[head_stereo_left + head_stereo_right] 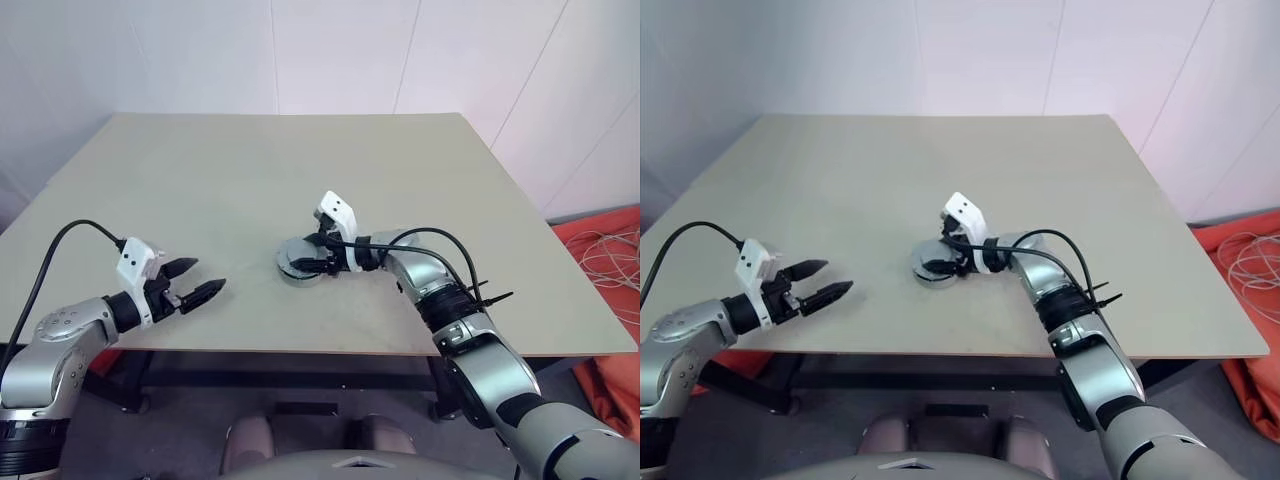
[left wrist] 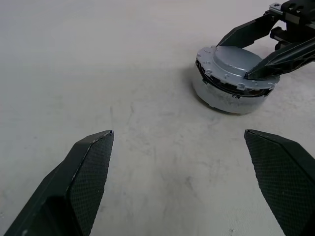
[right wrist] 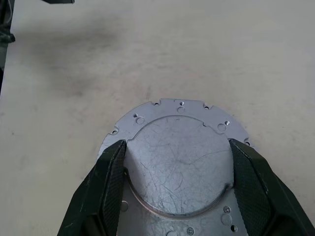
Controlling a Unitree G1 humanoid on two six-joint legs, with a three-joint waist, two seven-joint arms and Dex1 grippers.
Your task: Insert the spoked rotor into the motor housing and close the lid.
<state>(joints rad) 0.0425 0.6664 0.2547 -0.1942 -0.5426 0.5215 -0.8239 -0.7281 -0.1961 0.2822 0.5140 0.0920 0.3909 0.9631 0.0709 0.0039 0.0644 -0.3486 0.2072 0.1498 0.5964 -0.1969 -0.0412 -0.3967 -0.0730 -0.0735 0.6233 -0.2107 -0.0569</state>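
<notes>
Our left claw (image 1: 196, 281) hangs spread and empty near the desk (image 1: 250, 180) edge. Our right claw (image 3: 177, 196) straddles the lid (image 3: 179, 162), fingers at its raised centre, lid atop the housing (image 2: 221, 101) mid-desk, well right of the left claw.

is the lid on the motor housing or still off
On. The lid sits atop the motor housing, with the right gripper fingers against its raised centre.

The lid (image 2: 237, 63) sits on the motor housing (image 2: 224, 96), mid-table (image 1: 250, 180).
</notes>
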